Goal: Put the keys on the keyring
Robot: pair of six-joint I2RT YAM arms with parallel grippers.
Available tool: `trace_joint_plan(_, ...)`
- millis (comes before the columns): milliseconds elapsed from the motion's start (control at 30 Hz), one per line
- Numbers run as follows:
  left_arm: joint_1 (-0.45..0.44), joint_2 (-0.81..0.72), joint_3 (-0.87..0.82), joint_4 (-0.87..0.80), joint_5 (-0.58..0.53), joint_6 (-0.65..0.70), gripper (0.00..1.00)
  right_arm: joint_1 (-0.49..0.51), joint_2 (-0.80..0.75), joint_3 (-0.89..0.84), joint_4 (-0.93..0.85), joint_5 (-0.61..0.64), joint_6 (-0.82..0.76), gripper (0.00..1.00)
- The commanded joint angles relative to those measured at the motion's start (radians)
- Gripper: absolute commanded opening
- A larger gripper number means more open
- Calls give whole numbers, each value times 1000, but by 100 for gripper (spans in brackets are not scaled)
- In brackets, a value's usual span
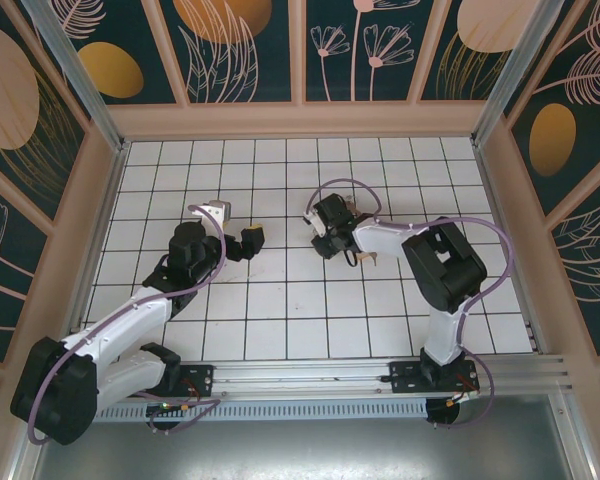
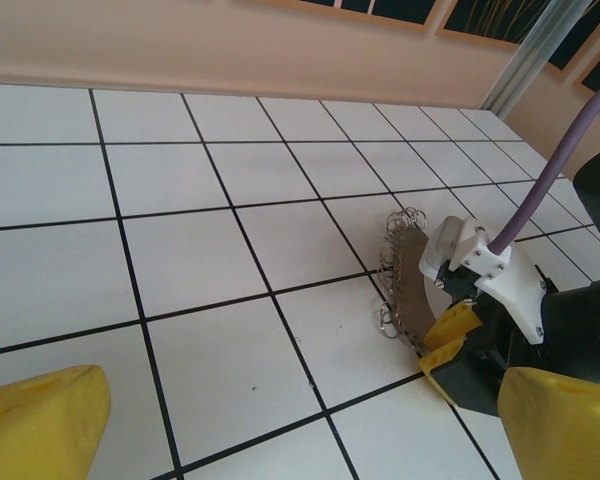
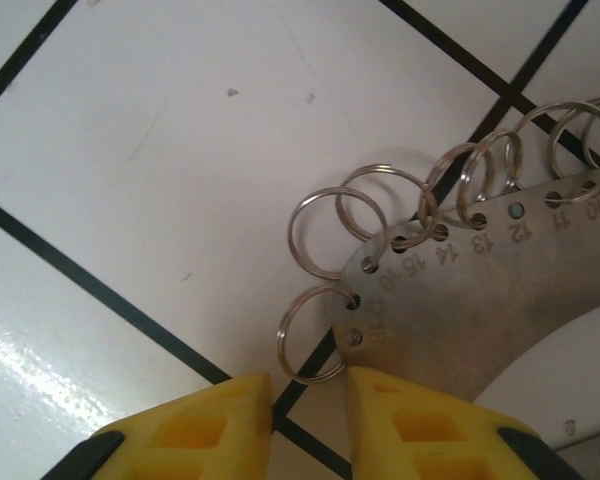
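Left gripper (image 2: 310, 425) hovers wide open above the tiled tabletop (image 2: 180, 270). Right gripper (image 3: 308, 386) sits narrowed at the edge of the keyring (image 3: 460, 300); grip unclear.

My overhead view looks steeply down from behind the arm bases, far enough off to take in the whole worktop (image 1: 280, 310). The left wrist view sits low behind the left end effector (image 2: 300, 430), facing ahead of it toward the right end effector (image 2: 442, 350). The right wrist view looks down from very close behind its own tips. Both wrist views share the keyring (image 2: 410, 285) (image 3: 470, 290).
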State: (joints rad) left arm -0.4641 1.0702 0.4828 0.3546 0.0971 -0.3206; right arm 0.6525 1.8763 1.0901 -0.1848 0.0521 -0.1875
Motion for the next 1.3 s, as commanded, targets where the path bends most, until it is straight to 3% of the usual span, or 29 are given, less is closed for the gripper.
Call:
trace_joint_plan(0,-5,10,11,14,7,-14,99,7,36,19,-13,70,-21,21)
trace_joint_plan(300,-5,28,23,21,9,-15,99,9,-6,11,-22,96,-33,0)
trace_joint_plan(467,-5,30,37,13,7,-9,99,8,-49,5,-28,99,-57,0)
trace_joint_plan(733,-5,25,48,-6,3,-2,99,2,-161,-29,-21,0,-98,0)
trace_joint_plan(833,-5,23,42,1,4,-6,99,1,-150,-29,-31,-6,-88,23)
trace_joint_plan(1033,-5,37,34,19,3,-6,99,6,-140,-48,16,-9,-25,51)
trace_joint_plan(1267,-5,29,40,9,2,-12,99,5,-115,-58,53,14,9,53)
